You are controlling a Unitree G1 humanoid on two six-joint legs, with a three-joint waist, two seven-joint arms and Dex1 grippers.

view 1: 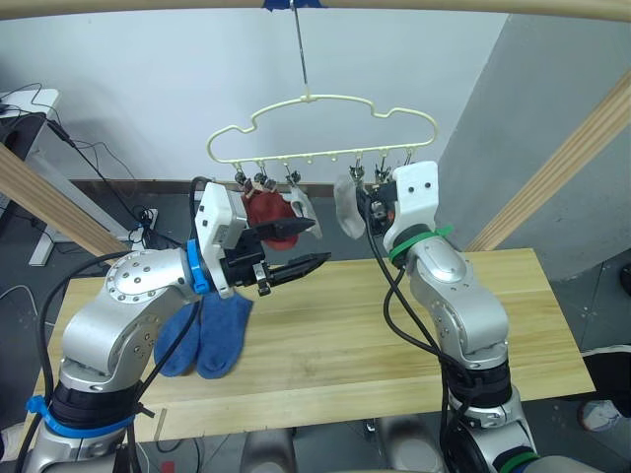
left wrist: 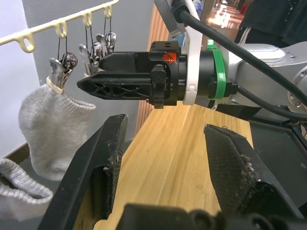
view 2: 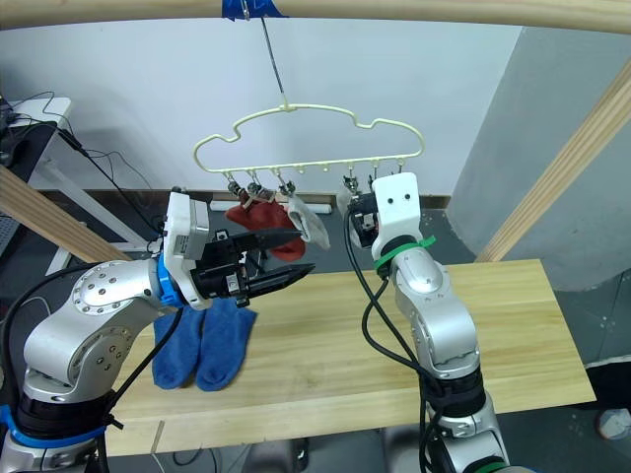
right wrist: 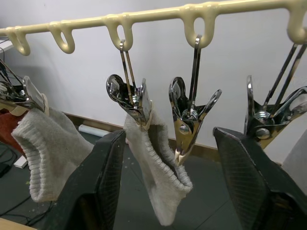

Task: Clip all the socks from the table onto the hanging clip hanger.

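— How was the light over the surface [view 1: 394,325]?
— Bright and even, soft, with no hard glare on the wood. The blue socks [view 1: 202,335] near its left edge cast only a faint shadow.
— Any distortion?
— Yes, the head views bowed at the edges; the wooden pole [view 1: 315,8] along the top curved visibly.
— And the wrist views?
— The left hand [left wrist: 168,158] sat very close and soft, its fingers [left wrist: 96,163] blurred. Behind it, a far doorway was blown out. In the right wrist view the metal clips [right wrist: 184,115] showed sharp bright highlights against a pale wall, while the near fingers [right wrist: 100,182] were dark and out of focus.
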